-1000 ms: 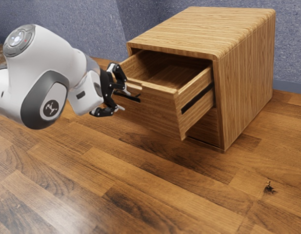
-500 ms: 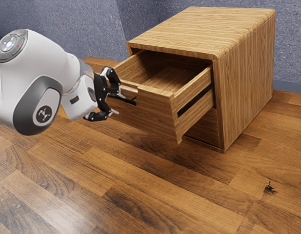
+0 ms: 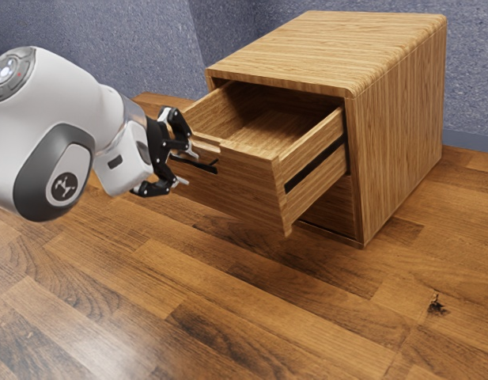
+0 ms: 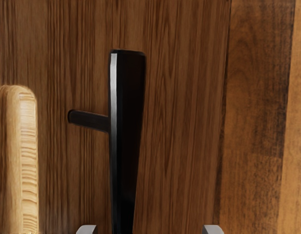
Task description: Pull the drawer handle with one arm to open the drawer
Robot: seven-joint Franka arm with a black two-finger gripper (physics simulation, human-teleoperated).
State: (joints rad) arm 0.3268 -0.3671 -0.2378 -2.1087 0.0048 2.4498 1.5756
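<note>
EXTERIOR VIEW: A white Franka arm (image 3: 62, 134) reaches in from the exterior view's left toward a light wooden cabinet (image 3: 394, 119) standing on a dark plank floor (image 3: 228, 317), with a blue-grey wall (image 3: 109, 39) behind. The cabinet's upper drawer (image 3: 251, 178) stands well out of its opening, its inside bare and its front face turned toward the arm. The black gripper (image 3: 187, 165) sits at that front face, its 2 fingers spread wide, 1 above and 1 below the black drawer handle (image 3: 202, 167). The bar lies in the gap between them and the fingers do not pinch it from both sides. A small dark speck (image 3: 437, 305) lies on the floor at the exterior view's lower right, well apart from the cabinet.

WRIST VIEW: The drawer handle (image 4: 127, 146) runs as a long black bar straight away from the hand, standing off the drawer's brown front (image 4: 184, 97) on a short black post (image 4: 89, 119). 2 grey fingertips (image 4: 211, 229) flank the bar, which sits nearer 1 of them, with a clear gap to the other. A pale, rounded wooden edge (image 4: 16, 161) stands beside the handle on its post side, and darker floorboards (image 4: 257, 122) show past the front's far edge.
</note>
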